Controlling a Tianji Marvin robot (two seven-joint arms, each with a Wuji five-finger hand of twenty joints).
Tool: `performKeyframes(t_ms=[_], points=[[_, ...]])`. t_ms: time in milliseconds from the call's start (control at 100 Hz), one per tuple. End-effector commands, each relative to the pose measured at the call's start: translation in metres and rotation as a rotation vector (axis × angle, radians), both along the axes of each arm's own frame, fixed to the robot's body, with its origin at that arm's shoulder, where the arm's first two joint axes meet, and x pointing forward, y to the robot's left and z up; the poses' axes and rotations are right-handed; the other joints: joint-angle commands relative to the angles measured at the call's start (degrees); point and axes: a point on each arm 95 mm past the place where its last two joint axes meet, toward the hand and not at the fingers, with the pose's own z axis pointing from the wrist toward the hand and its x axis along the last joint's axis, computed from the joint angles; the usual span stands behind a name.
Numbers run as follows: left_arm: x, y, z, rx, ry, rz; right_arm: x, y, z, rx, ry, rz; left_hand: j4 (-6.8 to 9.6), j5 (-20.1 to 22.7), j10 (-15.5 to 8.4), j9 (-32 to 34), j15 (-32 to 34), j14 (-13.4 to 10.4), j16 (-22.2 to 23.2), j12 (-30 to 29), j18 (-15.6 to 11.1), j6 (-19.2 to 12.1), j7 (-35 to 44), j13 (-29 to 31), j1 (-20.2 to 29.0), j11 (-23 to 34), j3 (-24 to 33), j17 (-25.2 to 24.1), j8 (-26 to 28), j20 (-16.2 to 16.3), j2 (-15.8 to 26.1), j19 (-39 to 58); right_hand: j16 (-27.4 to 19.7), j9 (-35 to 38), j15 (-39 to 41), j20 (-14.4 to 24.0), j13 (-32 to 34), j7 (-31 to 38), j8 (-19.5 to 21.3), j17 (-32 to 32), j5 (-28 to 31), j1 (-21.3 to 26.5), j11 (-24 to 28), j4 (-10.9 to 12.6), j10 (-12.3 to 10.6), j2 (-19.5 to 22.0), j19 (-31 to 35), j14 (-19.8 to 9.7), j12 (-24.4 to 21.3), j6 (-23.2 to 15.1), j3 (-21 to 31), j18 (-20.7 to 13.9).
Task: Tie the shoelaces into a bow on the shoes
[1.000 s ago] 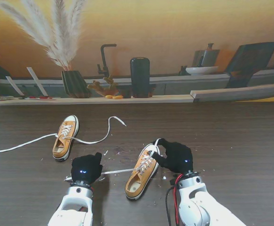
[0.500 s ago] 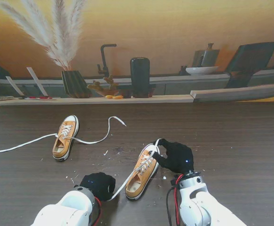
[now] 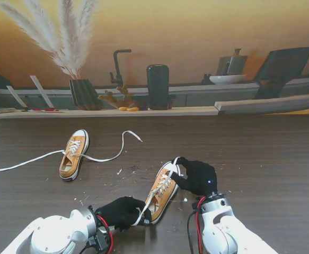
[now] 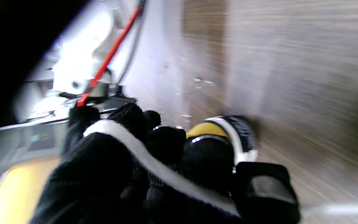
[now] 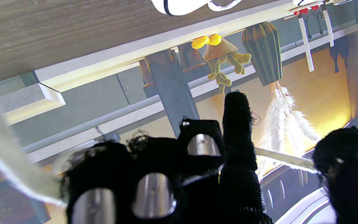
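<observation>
Far shoe (image 3: 73,155): sat on the left part of the table (image 3: 260,153), well apart from both hands, toe pointing away from me; its two white lace ends (image 3: 21,163) lay slack and spread wide to either side, not yet tied.
Left hand (image 3: 123,210): black-gloved, fingers curled around a white lace (image 3: 142,212) at the heel end of the near shoe; the left wrist view showed the lace (image 4: 154,165) running across the closed fingers (image 4: 210,155), with the shoe's heel (image 4: 225,133) just beyond them.
Near shoe (image 3: 161,191): lay between the two hands, canvas upper yellow, sole white, toe away from me; its lace was not yet formed into a bow.
Right hand (image 3: 198,177): closed at the toe end of the near shoe, pinching the other lace end (image 3: 176,161); in the right wrist view most fingers were bent and one stuck out straight (image 5: 236,130), a pale blurred band beside them probably the lace.
Handling, lace: judged flat, soft and limp, likely to slide through gloved fingers unless pinched firmly; best taken a little way back from the tip, leaving enough free length for a loop.
Handling, shoe: judged light and apt to skid or turn on the smooth wood when a lace is pulled, so pulls should oppose each other.
</observation>
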Motion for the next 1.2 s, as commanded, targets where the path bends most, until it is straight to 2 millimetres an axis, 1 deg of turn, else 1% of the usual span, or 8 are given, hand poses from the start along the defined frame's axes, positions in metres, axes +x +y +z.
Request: performKeyframes(t_ms=[0,110,340,540,710,770,930,1190], points=[[0.001,0.000,-0.006,-0.082,0.040,0.005,0.001,0.002,0.000,-0.008,0.011,0.012,-0.76,1.68,2.02,-0.28,-0.73,0.81,1.98,0.94,0.06,-3.27,0.12,1.82,2.44,-0.12,0.82,-0.09,-0.63,-1.00,-1.05,5.41,-0.12,1.23,3.30,-0.58,0.85,-0.20,-0.69,1.06,-0.29,-0.20,0.22,-0.55,1.80,-0.42,16.49,0.40,0.36,-1.79,1.73,0.25],[0.004,-0.004,-0.012,-0.268,0.066,0.094,0.002,0.003,-0.001,0.011,0.025,0.036,-1.09,2.88,3.26,0.13,-0.42,2.45,2.07,0.75,2.51,-4.14,-1.18,1.98,2.93,0.02,1.84,-0.29,-2.71,-0.79,-1.74,5.82,-0.31,1.21,2.94,-1.06,0.89,0.41,-0.38,1.03,-0.06,0.43,0.33,-0.55,1.45,-1.36,16.49,-0.01,0.43,-3.41,1.99,0.14],[0.006,-0.009,-0.021,-0.444,-0.011,0.257,0.001,0.006,0.000,0.075,0.067,0.087,-2.43,0.69,3.41,0.01,-0.24,3.41,1.96,0.66,3.91,-8.23,-5.85,1.50,2.39,0.09,2.19,-0.97,-6.21,-0.51,-2.38,5.77,-0.46,0.54,2.83,-1.99,0.91,1.88,0.25,0.98,1.72,1.54,0.19,-0.72,0.81,-3.75,16.49,-0.45,0.50,-4.78,2.50,-0.48],[0.008,-0.009,-0.026,-0.437,-0.136,0.383,-0.003,0.011,0.002,0.271,0.249,0.135,-3.77,-2.95,2.25,-0.17,0.31,3.25,1.48,0.68,3.39,-10.67,-11.08,1.59,-1.75,-0.61,5.14,-0.18,-4.57,-0.16,-2.53,6.12,-1.93,-2.39,1.12,-5.76,0.90,3.50,2.37,0.59,5.51,3.07,-0.64,-0.87,1.45,-6.26,16.40,0.08,0.17,-2.90,4.68,-0.50],[0.009,-0.014,-0.035,-0.425,-0.253,0.454,-0.006,0.016,0.004,0.394,0.380,0.164,-4.10,-1.90,1.57,-0.01,0.39,3.00,1.32,0.70,2.96,-10.89,-9.94,2.00,-2.48,-0.82,5.17,0.56,-3.61,-0.37,-4.18,6.33,-3.15,-5.26,-0.59,-7.10,0.91,4.15,4.57,0.37,7.85,6.00,-1.42,-0.71,1.91,-9.86,14.81,0.61,-0.33,-1.94,6.11,0.04],[0.011,-0.019,-0.040,-0.416,-0.293,0.483,-0.007,0.017,0.004,0.425,0.423,0.176,-4.61,-1.90,1.25,0.25,0.44,2.96,0.95,0.63,3.24,-11.29,-9.09,2.02,-3.51,-1.04,6.56,0.59,-4.04,-0.70,-5.08,6.38,-4.60,-6.66,-1.44,-8.15,0.90,2.48,8.58,0.24,7.85,7.32,-1.41,-0.88,1.81,-11.59,13.74,0.62,-1.04,-2.23,7.02,0.31],[0.012,-0.029,-0.050,-0.426,-0.322,0.513,-0.011,0.021,0.003,0.501,0.530,0.198,-4.41,-2.23,1.15,0.16,0.26,3.32,0.69,0.46,3.42,-11.10,-9.92,1.78,-5.47,-1.44,8.48,0.40,-5.31,-0.89,-5.99,6.30,-5.76,-9.04,-3.23,-9.04,0.96,1.98,9.30,0.09,6.88,10.83,-1.58,-0.85,1.18,-16.43,11.83,0.20,-1.01,-3.33,8.91,0.28],[0.014,-0.040,-0.055,-0.440,-0.371,0.542,-0.012,0.027,0.004,0.554,0.618,0.215,-4.65,-5.48,-0.15,-2.32,-0.52,3.06,0.79,0.57,3.35,-9.88,-13.20,-0.49,-9.92,-2.33,12.68,-1.91,-6.64,-0.50,-7.91,5.18,-7.29,-11.26,-4.82,-10.04,0.97,2.07,8.49,-0.15,5.66,12.21,-2.19,-2.71,1.45,-17.99,9.97,0.55,-1.42,-4.05,9.34,0.85]])
